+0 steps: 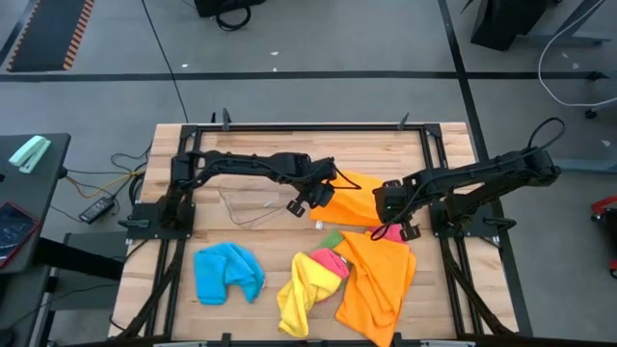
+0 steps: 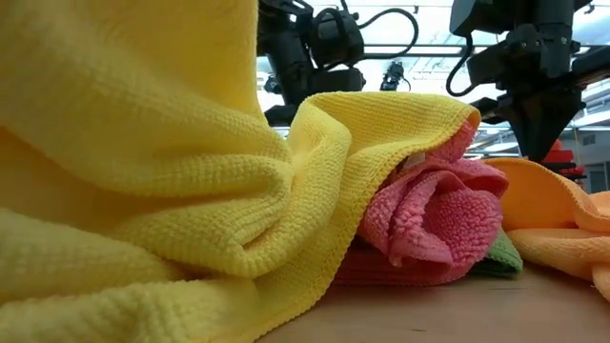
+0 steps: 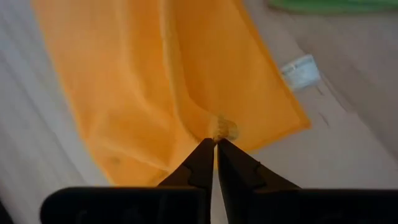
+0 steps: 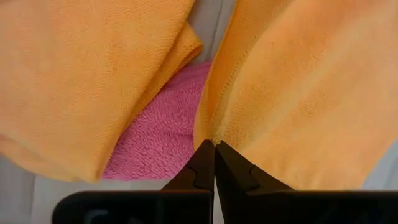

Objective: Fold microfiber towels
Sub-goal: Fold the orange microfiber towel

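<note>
An orange towel (image 1: 355,198) spans between my two grippers at the table's middle. My left gripper (image 1: 310,202) is shut on its left side and my right gripper (image 1: 390,226) is shut on its right side. A white label (image 3: 300,71) sits at one corner of it. A second orange towel (image 1: 381,280) lies crumpled at the near right. Beside that one lie a pink towel (image 1: 328,260) on a green one (image 1: 334,239), a yellow towel (image 1: 301,297) and a blue towel (image 1: 228,272). My left gripper pinches a small bunch of the orange towel's cloth (image 3: 221,129) between its two fingertips, on a fold line. The fingers slant down from above. The cloth spreads away slack below them. My right gripper pinches the orange towel at its hemmed edge (image 4: 211,132) between the two fingertips, coming steeply from above. The cloth fans out below the fingers, over the pink towel (image 4: 165,140).
A clear plastic tub (image 1: 253,204) stands on the wooden table (image 1: 280,145) just left of my left gripper. A black frame (image 1: 308,125) runs around the table's edges. In the low view the yellow towel (image 2: 143,171) fills the foreground and hides much of the table.
</note>
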Action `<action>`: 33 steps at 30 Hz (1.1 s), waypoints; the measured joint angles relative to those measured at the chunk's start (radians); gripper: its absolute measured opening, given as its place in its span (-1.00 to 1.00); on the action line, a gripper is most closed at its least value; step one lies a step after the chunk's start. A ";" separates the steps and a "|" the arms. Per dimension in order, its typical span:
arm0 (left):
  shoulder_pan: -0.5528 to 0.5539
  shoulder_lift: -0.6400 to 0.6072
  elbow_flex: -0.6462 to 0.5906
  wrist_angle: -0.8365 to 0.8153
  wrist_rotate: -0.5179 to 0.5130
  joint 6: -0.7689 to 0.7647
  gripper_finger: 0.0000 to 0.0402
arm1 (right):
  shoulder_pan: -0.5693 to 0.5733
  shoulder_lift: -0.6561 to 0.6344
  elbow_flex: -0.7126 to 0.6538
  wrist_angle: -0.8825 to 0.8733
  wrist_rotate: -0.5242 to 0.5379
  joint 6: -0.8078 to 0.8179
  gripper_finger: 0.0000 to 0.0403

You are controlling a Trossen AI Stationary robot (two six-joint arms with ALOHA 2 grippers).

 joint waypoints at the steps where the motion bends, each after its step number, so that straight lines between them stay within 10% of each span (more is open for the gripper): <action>1: -0.003 0.002 -0.002 -0.012 0.001 -0.001 -0.86 | 0.000 0.001 0.000 0.000 -0.004 0.007 -0.94; 33: -0.074 0.007 -0.001 0.010 -0.001 -0.188 -0.39 | 0.000 0.008 0.000 -0.011 -0.044 0.121 -0.60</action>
